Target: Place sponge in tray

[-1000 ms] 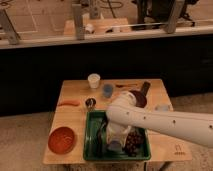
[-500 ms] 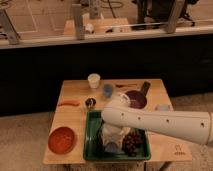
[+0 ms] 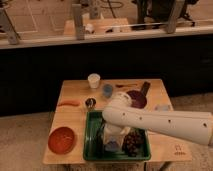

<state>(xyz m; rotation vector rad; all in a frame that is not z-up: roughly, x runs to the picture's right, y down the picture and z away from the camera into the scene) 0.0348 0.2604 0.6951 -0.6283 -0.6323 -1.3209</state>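
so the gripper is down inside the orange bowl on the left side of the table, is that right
Not quite. The camera view shows the gripper above the green tray, not the orange bowl. The bowl does sit at the left of the table, beside the tray.

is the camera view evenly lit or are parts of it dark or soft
Camera view: uneven. The table and white arm are brightly lit; the band behind the table is nearly black. The whole frame is soft. The gripper hangs low over the tray, in the arm's shade.
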